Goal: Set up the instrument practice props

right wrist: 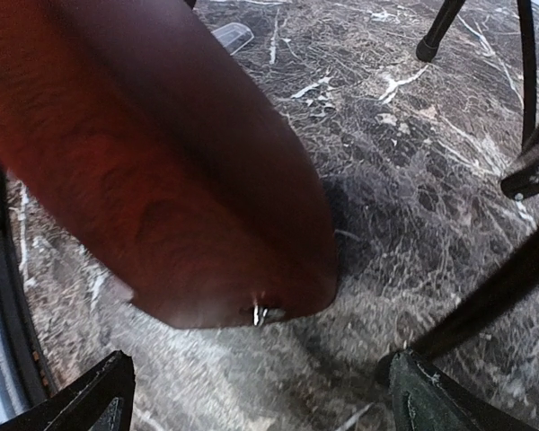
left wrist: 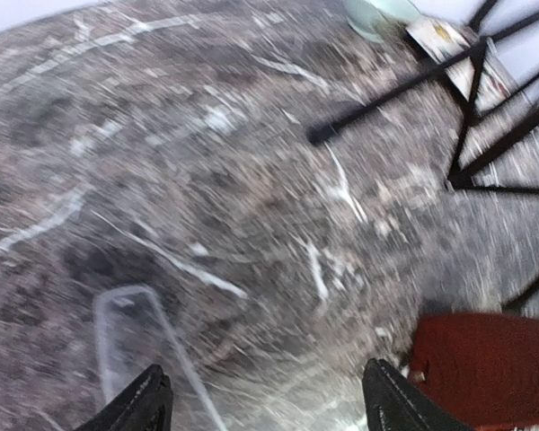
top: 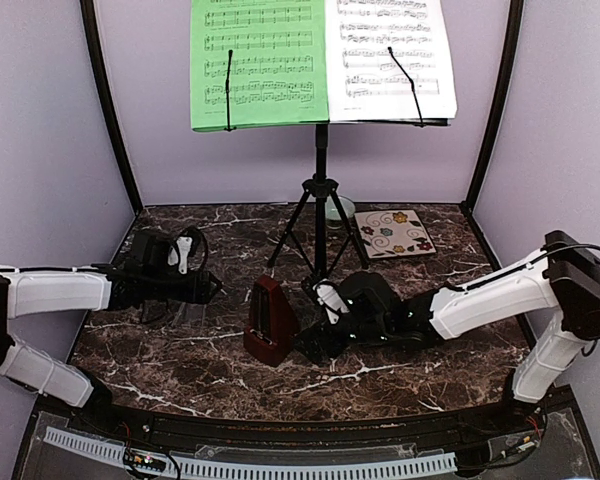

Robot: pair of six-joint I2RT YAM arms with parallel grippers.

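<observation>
The black tripod music stand (top: 321,190) stands at the back centre, with a green sheet (top: 259,62) on the left of its desk and a white sheet (top: 390,58) on the right. The dark red-brown pyramid metronome (top: 272,320) stands upright on the marble in front of the tripod. My right gripper (top: 315,338) is low, just right of the metronome. In the right wrist view it (right wrist: 269,400) is open and empty, with the metronome (right wrist: 144,153) close ahead and not between the jaws. My left gripper (top: 212,288) is open and empty left of the metronome (left wrist: 485,368). The left wrist view (left wrist: 265,409) is blurred.
A pale green bowl (top: 342,209) and a cream patterned tile (top: 394,234) lie behind the tripod at the back right. A small clear plastic piece (left wrist: 126,332) lies on the marble near my left gripper. The tripod legs (right wrist: 521,180) spread close to my right gripper.
</observation>
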